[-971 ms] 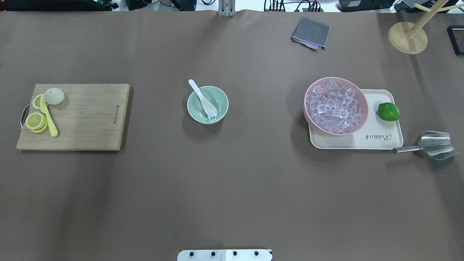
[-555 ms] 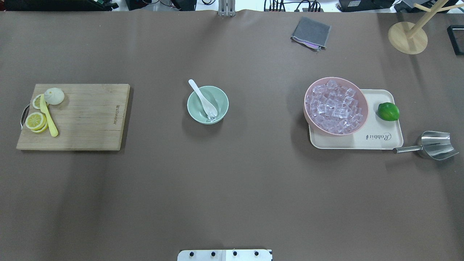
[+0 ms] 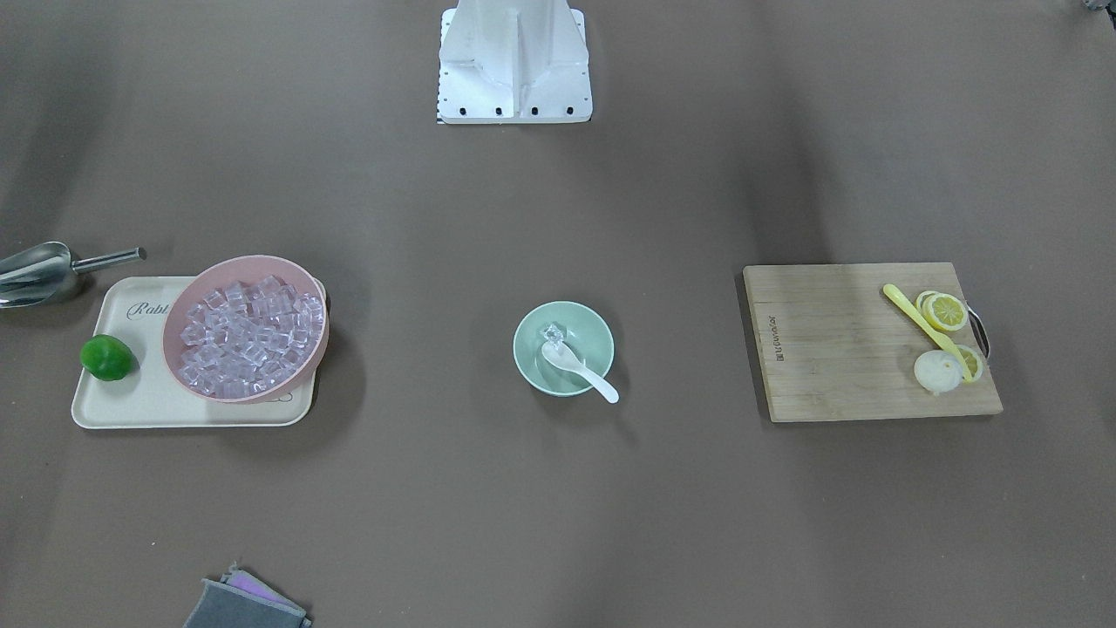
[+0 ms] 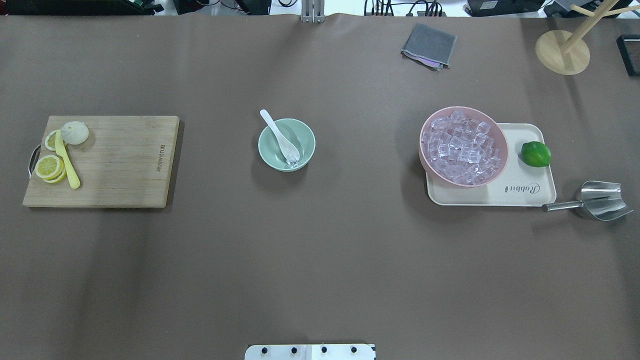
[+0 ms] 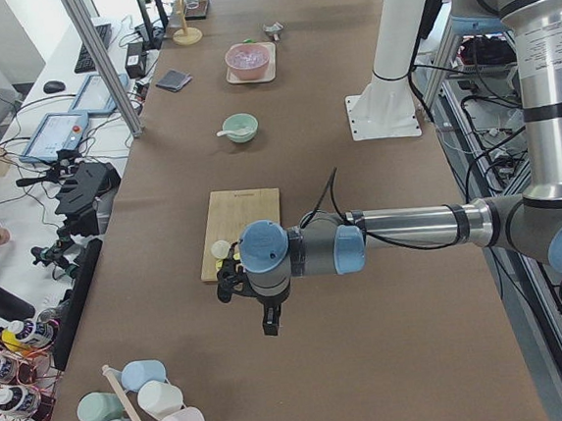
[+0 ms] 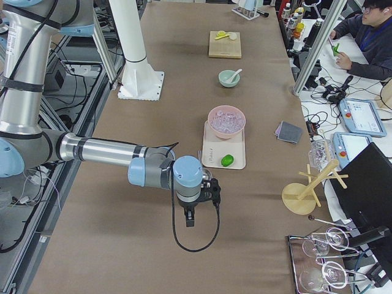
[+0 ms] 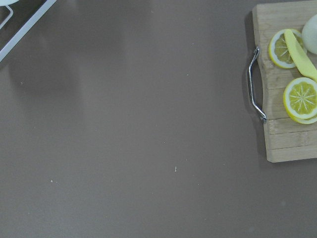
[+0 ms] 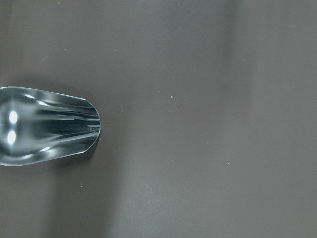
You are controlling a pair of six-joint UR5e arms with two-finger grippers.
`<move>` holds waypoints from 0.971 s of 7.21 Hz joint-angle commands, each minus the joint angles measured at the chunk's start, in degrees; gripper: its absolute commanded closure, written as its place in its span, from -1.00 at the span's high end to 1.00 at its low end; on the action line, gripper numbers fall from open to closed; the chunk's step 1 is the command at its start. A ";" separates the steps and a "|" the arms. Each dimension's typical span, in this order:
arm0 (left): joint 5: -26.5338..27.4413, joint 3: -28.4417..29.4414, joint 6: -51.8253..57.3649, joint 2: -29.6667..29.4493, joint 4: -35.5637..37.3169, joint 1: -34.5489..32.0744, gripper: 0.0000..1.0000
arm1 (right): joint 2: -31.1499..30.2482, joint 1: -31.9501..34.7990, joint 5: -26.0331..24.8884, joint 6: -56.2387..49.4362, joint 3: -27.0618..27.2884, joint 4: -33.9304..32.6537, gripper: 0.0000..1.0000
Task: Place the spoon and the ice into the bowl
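Note:
The mint-green bowl point(image 4: 310, 140) stands mid-table, also in the front view point(image 3: 595, 334). The white spoon point(image 4: 280, 137) lies in it with its scoop inside and its handle over the far-left rim; it also shows in the front view point(image 3: 582, 368). One clear ice cube point(image 4: 291, 161) sits in the bowl by the scoop point(image 3: 553, 332). My left gripper point(image 5: 271, 322) hangs beyond the cutting board's outer end, far from the bowl. My right gripper point(image 6: 190, 219) hangs near the steel scoop. I cannot tell whether either is open or shut.
A pink bowl point(image 4: 423, 150) full of ice cubes sits on a cream tray point(image 4: 525, 192) with a lime point(image 4: 536, 153). A steel scoop point(image 4: 601, 200) lies right of the tray. A cutting board point(image 4: 120, 160) with lemon slices is at left. A grey cloth point(image 4: 429, 46) and wooden stand point(image 4: 562, 50) are at the far edge.

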 commanded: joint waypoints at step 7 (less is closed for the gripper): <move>2.05 1.07 -0.08 0.35 -0.09 0.08 0.98 | -0.25 -0.04 1.69 -0.06 -0.13 0.06 1.00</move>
